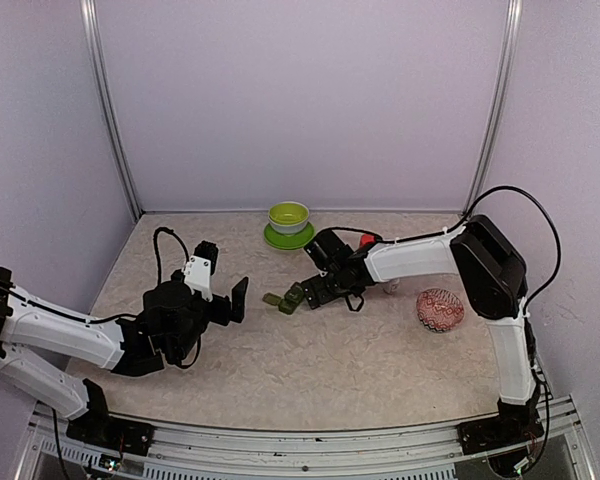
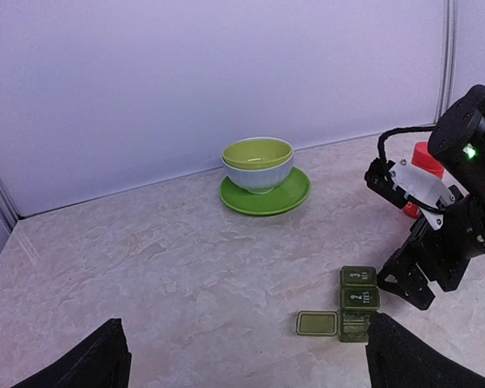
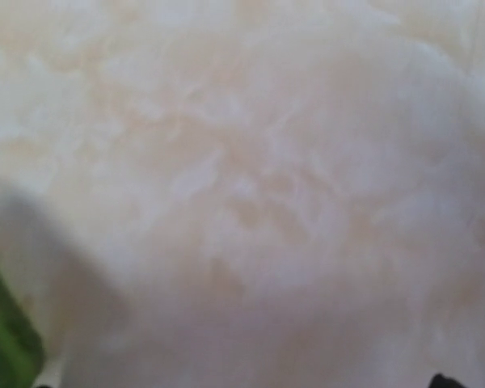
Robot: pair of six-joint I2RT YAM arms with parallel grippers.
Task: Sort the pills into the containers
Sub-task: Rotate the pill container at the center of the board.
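Note:
The containers (image 2: 358, 301) are a dark green strip of three joined compartments on the table. The two farther lids are closed, and the nearest lid (image 2: 318, 323) lies flipped open to the left. In the top view the containers (image 1: 288, 298) sit at mid-table. My right gripper (image 1: 325, 294) hangs low just to their right, jaws wide with nothing between them. Its wrist view shows only blurred tabletop and a green edge (image 3: 4, 343) at lower left. My left gripper (image 1: 225, 303) is open and empty, well left of the strip and facing it. No pills show.
A lime-green bowl (image 1: 288, 215) on a saucer (image 2: 265, 196) stands at the back centre. A red bottle (image 2: 427, 158) stands behind the right arm. A red-and-white patterned bowl (image 1: 439, 309) sits at the right. Walls close in the back and sides.

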